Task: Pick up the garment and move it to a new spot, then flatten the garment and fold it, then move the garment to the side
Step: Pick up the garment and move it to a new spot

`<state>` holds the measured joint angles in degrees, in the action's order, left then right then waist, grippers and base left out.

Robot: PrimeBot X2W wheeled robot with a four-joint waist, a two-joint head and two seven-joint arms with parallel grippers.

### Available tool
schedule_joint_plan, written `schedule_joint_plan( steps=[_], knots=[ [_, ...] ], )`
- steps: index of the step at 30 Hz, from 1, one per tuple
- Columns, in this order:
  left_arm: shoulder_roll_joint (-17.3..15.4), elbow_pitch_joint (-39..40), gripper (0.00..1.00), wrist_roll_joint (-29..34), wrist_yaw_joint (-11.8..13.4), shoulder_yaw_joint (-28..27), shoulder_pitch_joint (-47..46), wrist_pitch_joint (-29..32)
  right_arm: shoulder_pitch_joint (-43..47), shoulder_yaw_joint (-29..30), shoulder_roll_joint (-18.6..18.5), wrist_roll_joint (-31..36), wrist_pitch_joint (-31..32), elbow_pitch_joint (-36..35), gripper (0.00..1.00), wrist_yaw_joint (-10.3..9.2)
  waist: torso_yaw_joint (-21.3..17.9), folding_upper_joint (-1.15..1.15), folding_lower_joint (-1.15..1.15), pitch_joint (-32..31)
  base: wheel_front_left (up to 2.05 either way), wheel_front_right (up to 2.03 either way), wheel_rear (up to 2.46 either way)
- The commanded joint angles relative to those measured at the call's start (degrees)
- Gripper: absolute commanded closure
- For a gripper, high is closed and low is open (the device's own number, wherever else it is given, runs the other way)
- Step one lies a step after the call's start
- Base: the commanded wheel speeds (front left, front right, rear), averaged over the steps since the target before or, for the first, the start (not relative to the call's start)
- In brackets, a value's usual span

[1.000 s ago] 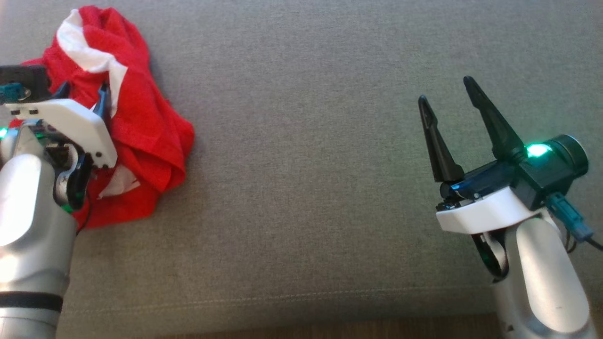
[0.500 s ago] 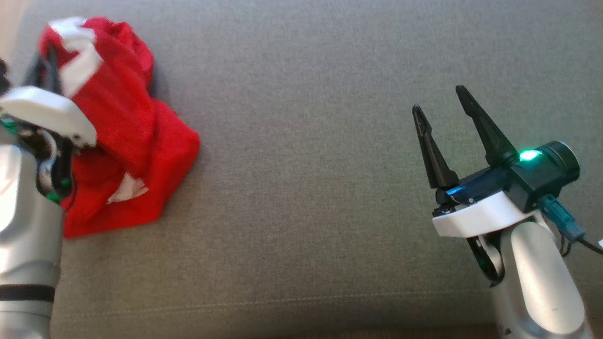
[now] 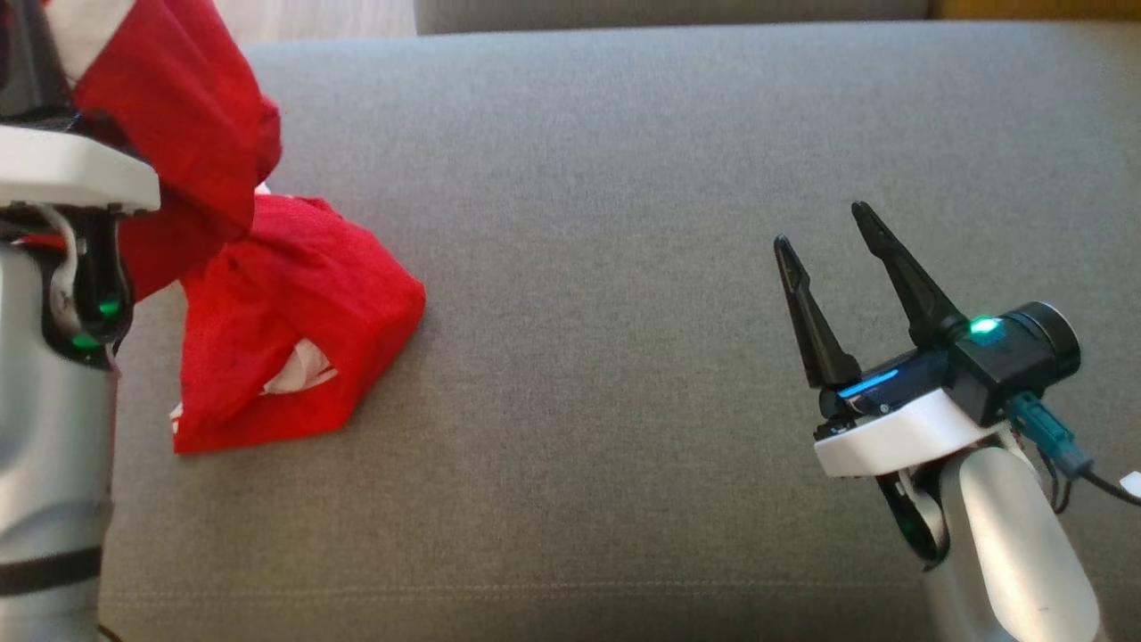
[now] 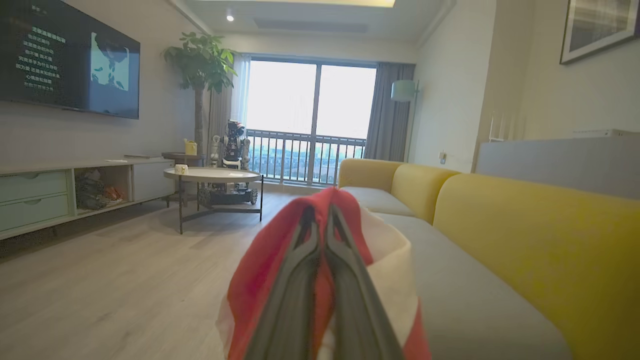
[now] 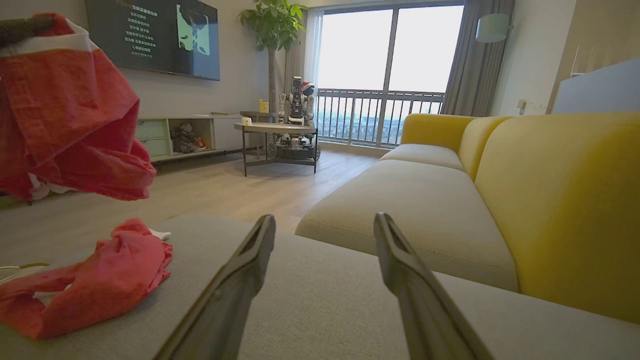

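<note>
The garment (image 3: 294, 330) is red with white patches. Its upper part (image 3: 178, 116) hangs from the top left of the head view, while its lower part still rests crumpled on the grey cushion. In the left wrist view my left gripper (image 4: 320, 212) is shut on the garment (image 4: 390, 250), with cloth bulging on both sides of the closed fingers. My right gripper (image 3: 822, 227) stands open over bare cushion at the right, far from the garment. The right wrist view shows the open right gripper (image 5: 324, 219), the hanging cloth (image 5: 70, 115) and the resting part (image 5: 100, 270).
The grey sofa cushion (image 3: 624, 267) spreads wide between the two arms, with its front seam near the bottom edge. A yellow backrest (image 5: 550, 200) runs along one side. Beyond the cushion lie wooden floor, a round coffee table (image 5: 275, 130) and a TV wall.
My left gripper has shut on the garment's top and risen, pulling the cloth up off the cushion. The head camera has shifted too. The right gripper stays open.
</note>
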<state>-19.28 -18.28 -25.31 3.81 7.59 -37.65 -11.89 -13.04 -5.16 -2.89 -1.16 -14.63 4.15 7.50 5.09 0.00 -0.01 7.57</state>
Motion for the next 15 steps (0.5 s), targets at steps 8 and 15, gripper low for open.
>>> schedule_joint_plan(
  steps=[8,15],
  knots=[
    [1.57,15.09,1.0,-0.37,1.35,-1.98,2.89,-2.27,-0.16,0.35,0.02,-1.0,-0.37,-1.9,0.0,-0.01,-1.52,0.0,0.01,-2.76,0.0,0.0,0.0],
    [9.2,22.01,1.0,-0.82,3.56,1.31,5.44,-2.78,-0.99,1.82,0.02,-2.25,-0.37,-2.7,0.0,-0.01,-7.07,0.0,0.01,-2.05,0.0,0.0,0.0]
  ],
)
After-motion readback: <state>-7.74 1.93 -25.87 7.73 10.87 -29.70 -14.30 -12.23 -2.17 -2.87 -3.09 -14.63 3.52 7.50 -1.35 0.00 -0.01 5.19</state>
